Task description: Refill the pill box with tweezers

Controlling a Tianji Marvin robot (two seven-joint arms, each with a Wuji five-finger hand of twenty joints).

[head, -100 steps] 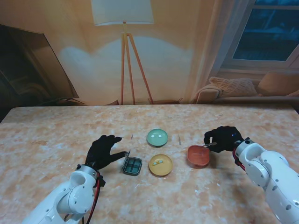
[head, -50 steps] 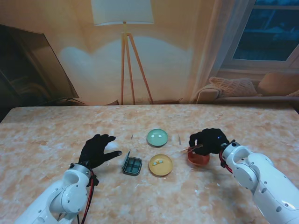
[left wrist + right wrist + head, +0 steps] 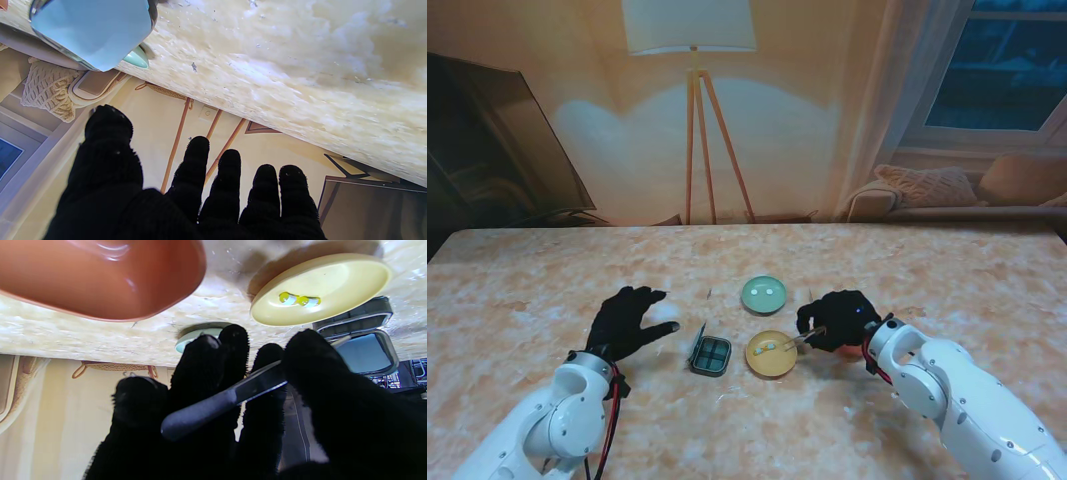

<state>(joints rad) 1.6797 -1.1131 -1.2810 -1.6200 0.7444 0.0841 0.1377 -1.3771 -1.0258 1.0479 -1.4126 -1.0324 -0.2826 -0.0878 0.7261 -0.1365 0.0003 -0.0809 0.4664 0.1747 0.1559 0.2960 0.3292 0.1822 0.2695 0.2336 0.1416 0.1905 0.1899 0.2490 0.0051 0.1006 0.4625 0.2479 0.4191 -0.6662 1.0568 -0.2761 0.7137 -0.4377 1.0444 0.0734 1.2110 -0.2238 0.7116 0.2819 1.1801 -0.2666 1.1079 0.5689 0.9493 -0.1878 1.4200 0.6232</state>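
The small pill box (image 3: 710,354) lies open in the middle of the table, lid raised on its left side; the right wrist view shows it too (image 3: 363,340). My right hand (image 3: 837,320) is shut on the dark tweezers (image 3: 220,401), whose tips (image 3: 793,343) reach over the yellow dish (image 3: 771,354). Yellow-and-white capsules (image 3: 299,300) lie in that dish. My left hand (image 3: 627,322) rests open, fingers apart, a little left of the pill box and apart from it; its wrist view shows the box lid (image 3: 93,26) close by.
A green dish (image 3: 764,294) sits farther from me than the yellow one. The red dish (image 3: 852,350) is mostly hidden behind my right hand. A thin mark in the table top shows beside the green dish. Bare marbled table spreads to both sides.
My right hand has carried the tweezers leftward from the red dish to the yellow dish. My left hand has drawn back to the left, away from the pill box.
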